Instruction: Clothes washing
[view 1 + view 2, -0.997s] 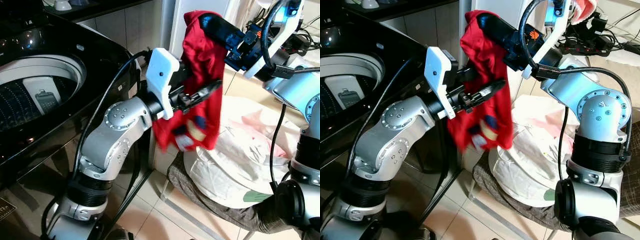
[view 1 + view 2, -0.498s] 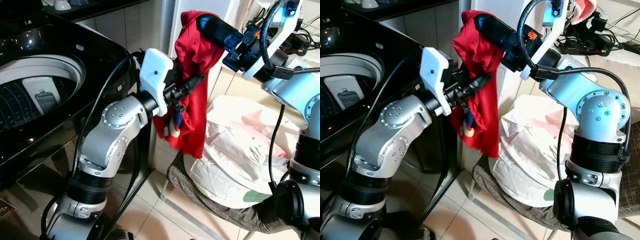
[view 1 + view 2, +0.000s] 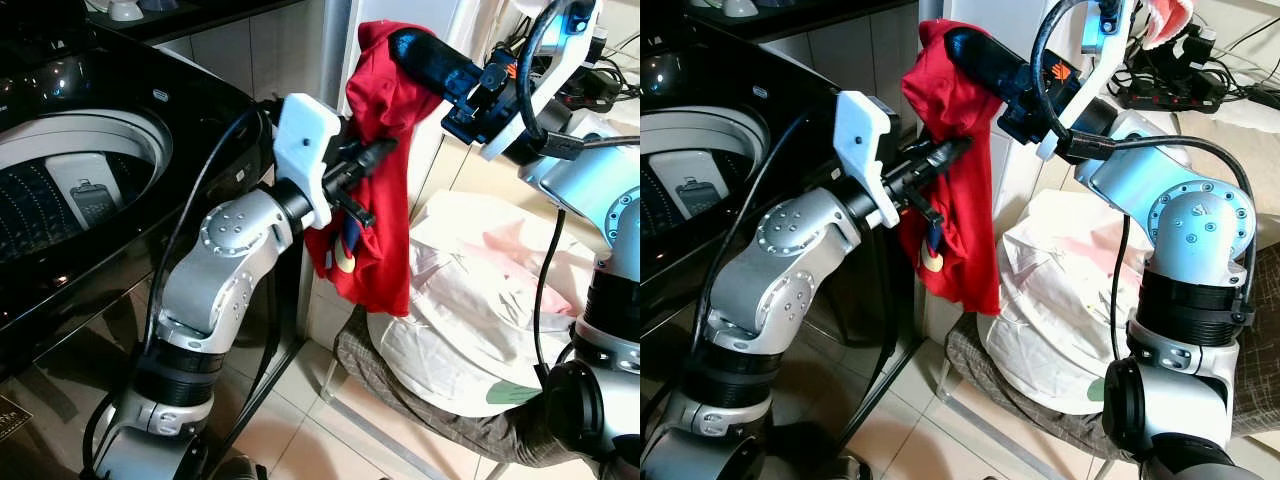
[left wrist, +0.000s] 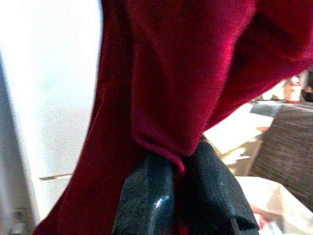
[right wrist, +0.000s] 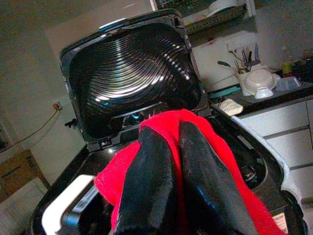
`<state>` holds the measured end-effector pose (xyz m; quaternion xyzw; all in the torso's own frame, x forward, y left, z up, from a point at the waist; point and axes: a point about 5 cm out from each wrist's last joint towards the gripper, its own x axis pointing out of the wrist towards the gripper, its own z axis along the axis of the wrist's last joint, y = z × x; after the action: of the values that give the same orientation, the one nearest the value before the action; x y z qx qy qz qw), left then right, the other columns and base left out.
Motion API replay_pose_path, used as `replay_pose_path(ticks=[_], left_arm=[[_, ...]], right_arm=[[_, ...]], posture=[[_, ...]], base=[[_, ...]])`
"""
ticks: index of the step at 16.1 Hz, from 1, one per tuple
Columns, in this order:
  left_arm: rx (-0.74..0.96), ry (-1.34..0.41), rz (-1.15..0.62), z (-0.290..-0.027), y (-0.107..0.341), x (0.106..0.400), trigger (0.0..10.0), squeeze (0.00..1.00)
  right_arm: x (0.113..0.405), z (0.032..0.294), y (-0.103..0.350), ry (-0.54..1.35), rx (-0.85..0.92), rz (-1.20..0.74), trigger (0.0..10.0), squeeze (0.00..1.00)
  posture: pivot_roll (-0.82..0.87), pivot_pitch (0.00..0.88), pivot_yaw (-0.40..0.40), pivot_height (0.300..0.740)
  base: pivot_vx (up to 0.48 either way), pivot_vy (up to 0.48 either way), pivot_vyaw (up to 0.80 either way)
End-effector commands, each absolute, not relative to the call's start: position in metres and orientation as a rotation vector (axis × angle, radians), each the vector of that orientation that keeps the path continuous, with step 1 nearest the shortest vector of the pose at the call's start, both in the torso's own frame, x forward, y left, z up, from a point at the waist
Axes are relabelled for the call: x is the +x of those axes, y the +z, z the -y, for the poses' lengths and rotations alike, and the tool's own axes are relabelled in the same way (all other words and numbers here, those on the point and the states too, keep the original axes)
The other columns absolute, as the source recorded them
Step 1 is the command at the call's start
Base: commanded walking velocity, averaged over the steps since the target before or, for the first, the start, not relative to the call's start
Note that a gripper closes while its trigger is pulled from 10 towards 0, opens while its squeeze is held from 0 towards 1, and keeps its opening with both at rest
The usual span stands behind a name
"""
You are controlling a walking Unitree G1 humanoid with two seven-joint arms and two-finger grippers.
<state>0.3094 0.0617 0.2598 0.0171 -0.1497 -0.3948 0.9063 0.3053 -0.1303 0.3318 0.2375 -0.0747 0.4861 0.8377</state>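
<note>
Washing machine (image 3: 90, 190): lid up, drum open, on our left.
Laundry pile (image 3: 480, 310): pale clothes, lower right.
Red garment (image 3: 385, 180): hangs between both arms, beside the machine.
Right gripper (image 3: 405, 45): clamps the garment's top.
Left gripper (image 3: 375, 155): pinches a mid fold.
Procedure: we carry both grips together over the drum before letting go.

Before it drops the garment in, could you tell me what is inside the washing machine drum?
The drum shows ribbed wall and a grey panel; its bottom is hidden.
</note>
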Motion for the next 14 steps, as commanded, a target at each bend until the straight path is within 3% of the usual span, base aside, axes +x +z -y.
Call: replay_pose_path(ticks=[1,2,3,5,6,8,9,10,11,12,14], left_arm=[[0.061,-0.769,0.345,-0.068,0.268,0.315,0.0,0.00],[0.081,-0.713,0.357,-0.077,0.272,0.321,0.0,0.00],[0.149,-0.545,0.379,-0.109,0.284,0.340,0.0,0.00],[0.279,-0.340,0.426,-0.154,0.309,0.360,0.0,0.00],[0.354,-0.223,0.467,-0.181,0.330,0.368,0.0,0.00],[0.567,0.048,0.548,-0.230,0.387,0.375,0.0,0.00],[0.605,0.103,0.546,-0.238,0.393,0.376,0.0,0.00],[0.669,0.175,0.416,-0.253,0.385,0.387,0.0,0.00],[0.751,0.197,0.286,-0.259,0.365,0.394,7.1,0.00],[0.815,0.235,0.191,-0.266,0.345,0.398,10.0,0.00],[0.847,0.158,-0.012,-0.268,0.303,0.404,10.0,0.00]], right_arm=[[0.299,0.129,0.342,1.055,0.479,0.206,0.0,0.00],[0.299,0.129,0.343,1.041,0.472,0.212,1.8,0.00],[0.296,0.130,0.343,1.064,0.510,0.222,10.0,1.00],[0.293,0.130,0.340,1.066,0.469,0.218,10.0,1.00],[0.292,0.128,0.334,1.051,0.396,0.190,10.0,0.00],[0.285,0.116,0.312,1.059,0.213,0.108,10.0,0.00],[0.286,0.114,0.309,1.052,0.203,0.098,10.0,0.00],[0.288,0.109,0.302,1.024,0.186,0.067,10.0,0.00],[0.289,0.107,0.298,1.014,0.172,0.053,10.0,0.00],[0.289,0.104,0.293,1.005,0.161,0.036,10.0,0.00],[0.285,0.099,0.284,1.016,0.113,-0.008,10.0,0.00]], posture=[[-0.02,0.000,-0.088,0.740],[-0.02,0.000,-0.086,0.740],[-0.02,0.000,-0.087,0.740],[-0.01,0.000,-0.085,0.740],[-0.01,0.000,-0.082,0.740],[-0.01,0.000,-0.072,0.740],[-0.01,0.000,-0.069,0.740],[-0.01,0.000,-0.068,0.740],[-0.01,0.000,-0.066,0.740],[-0.01,0.000,-0.066,0.740],[-0.02,0.000,-0.060,0.740]], base=[[0.000,0.000,0.00],[0.000,0.000,0.00],[0.000,0.000,0.00],[0.000,0.000,0.00],[0.000,0.000,0.00],[0.000,0.000,0.00],[0.000,0.000,0.00],[0.000,0.000,0.00],[0.000,0.000,0.00],[0.000,0.000,0.00],[0.000,0.000,0.00]])
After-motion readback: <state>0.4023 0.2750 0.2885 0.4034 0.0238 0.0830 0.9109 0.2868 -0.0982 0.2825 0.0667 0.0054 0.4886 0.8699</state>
